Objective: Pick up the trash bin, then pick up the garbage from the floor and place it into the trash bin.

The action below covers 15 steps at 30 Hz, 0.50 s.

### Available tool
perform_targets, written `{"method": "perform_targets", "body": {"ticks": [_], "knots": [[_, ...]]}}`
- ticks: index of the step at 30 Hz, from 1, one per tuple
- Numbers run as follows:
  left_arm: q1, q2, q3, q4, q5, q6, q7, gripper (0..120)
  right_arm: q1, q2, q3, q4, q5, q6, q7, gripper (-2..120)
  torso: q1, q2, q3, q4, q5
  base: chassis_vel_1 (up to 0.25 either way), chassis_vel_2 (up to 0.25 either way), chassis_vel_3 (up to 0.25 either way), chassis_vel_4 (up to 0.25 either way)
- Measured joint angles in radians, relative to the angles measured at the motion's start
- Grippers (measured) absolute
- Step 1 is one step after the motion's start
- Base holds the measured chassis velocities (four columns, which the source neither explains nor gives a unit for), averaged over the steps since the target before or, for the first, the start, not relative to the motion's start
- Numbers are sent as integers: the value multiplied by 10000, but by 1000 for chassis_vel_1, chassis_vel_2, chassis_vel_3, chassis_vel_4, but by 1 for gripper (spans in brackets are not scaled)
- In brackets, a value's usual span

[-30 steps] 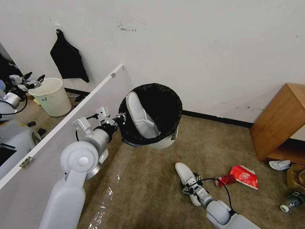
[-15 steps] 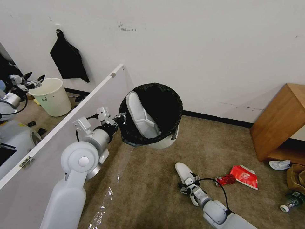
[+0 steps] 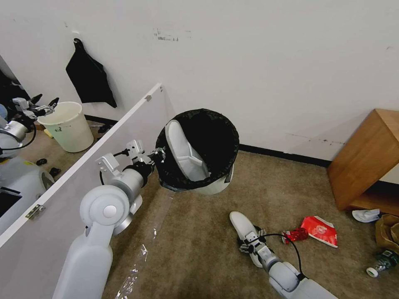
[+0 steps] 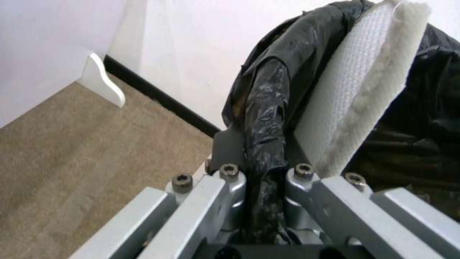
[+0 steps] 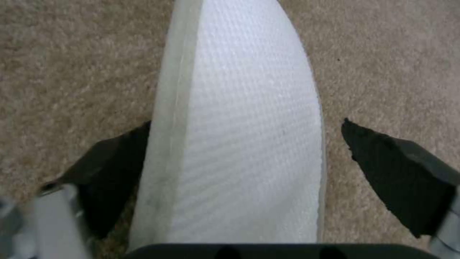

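Right wrist view, right tool [image 5: 244, 162] astride slipper [image 5: 239, 126] (heel hidden)

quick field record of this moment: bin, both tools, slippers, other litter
trash bin: held off the floor, tilted, by its bagged rim
left tool: shut on the bin rim
right tool: open, fingers either side of the slipper on the carpet
slipper in bin: leaning against the inner wall
floor litter: crushed red can, red paper cup, clear bottle
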Motion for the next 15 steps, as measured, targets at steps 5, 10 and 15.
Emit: {"method": "perform_targets", "body": {"ticks": [5,10,15], "knots": [[9,-17,2,0,6,0,0,4,6,-64,69,-6,2,-35,11,73,0,0,1,2,-5,0,0,0,0],[-3,-37,23,9,8,-1,0,4,-6,-77,127,-28,3,-39,11,54,0,0,2,-1,2,0,0,0,0],[-42,-54,46,44,19,0,0,4,-27,-132,193,17,14,-61,12,36,1,0,2,-2,-1,0,0,0,0]]}}
